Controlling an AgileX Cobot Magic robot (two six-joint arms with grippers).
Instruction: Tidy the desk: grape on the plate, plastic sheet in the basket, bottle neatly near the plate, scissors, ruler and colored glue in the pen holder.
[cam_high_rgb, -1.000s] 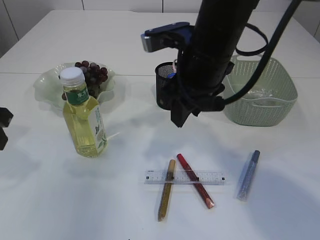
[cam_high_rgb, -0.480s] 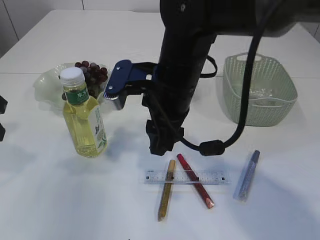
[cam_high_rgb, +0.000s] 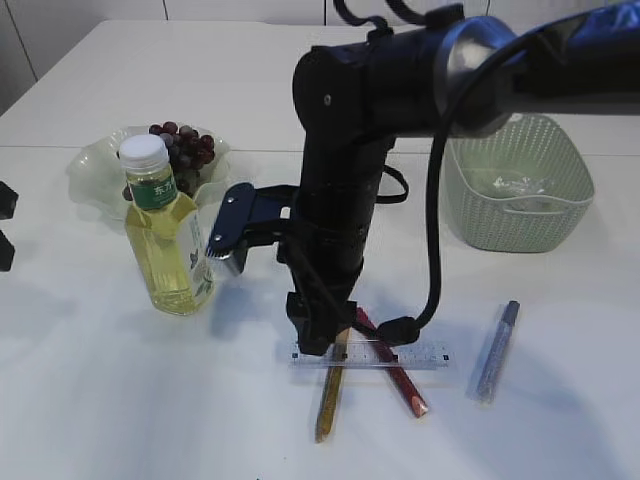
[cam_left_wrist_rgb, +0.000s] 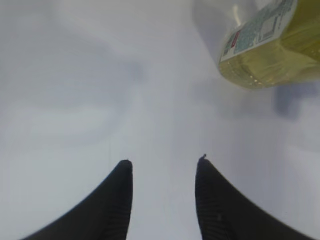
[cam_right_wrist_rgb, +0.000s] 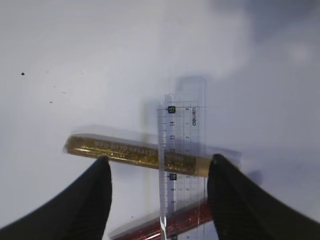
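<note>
Right pincer (cam_right_wrist_rgb: 159, 172) wide, empty, over ruler (cam_right_wrist_rgb: 180, 150) crossing gold glue stick (cam_right_wrist_rgb: 135, 152). Left pincer (cam_left_wrist_rgb: 164, 167) parted, empty, near bottle (cam_left_wrist_rgb: 270, 45).

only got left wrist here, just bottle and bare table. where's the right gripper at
Observer: The right gripper is low over the ruler, jaws open on either side of it.
Operator: ruler clear of the glue
Observer: No, the ruler crosses the gold glue and the red glue.
Operator: grapes done
Observer: Yes, the grapes sit on the plate, behind the bottle.
</note>
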